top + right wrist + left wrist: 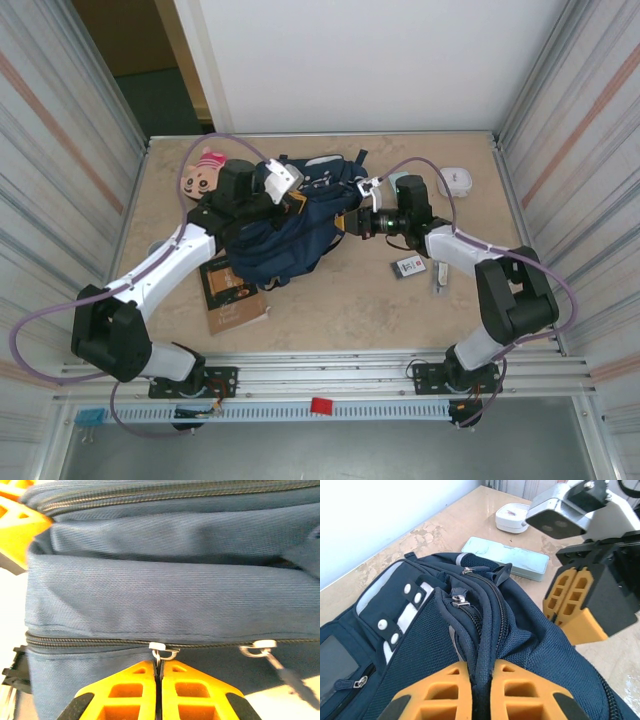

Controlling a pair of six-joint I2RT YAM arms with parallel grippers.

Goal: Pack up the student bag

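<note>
The student bag [285, 228], a navy backpack with pale trim, lies in the middle of the table. My left gripper [298, 203] [481, 672] is shut on a raised fold of the student bag's [420, 640] fabric and piping beside its zips. My right gripper [354, 221] [159, 666] is pressed to the student bag's [165, 595] right side, shut on a metal zip pull [162, 652]. A second zip pull [260, 647] hangs free further along the same zip. In the left wrist view the right gripper [559, 611] rests shut against the bag.
A brown book [235, 295] lies by the bag's near-left corner and a pink plush face [203, 170] at the far left. A pale green tin case [507, 560] and a white box [511, 517] [455, 180] lie to the right of the bag. A small card [411, 265] sits near the right arm.
</note>
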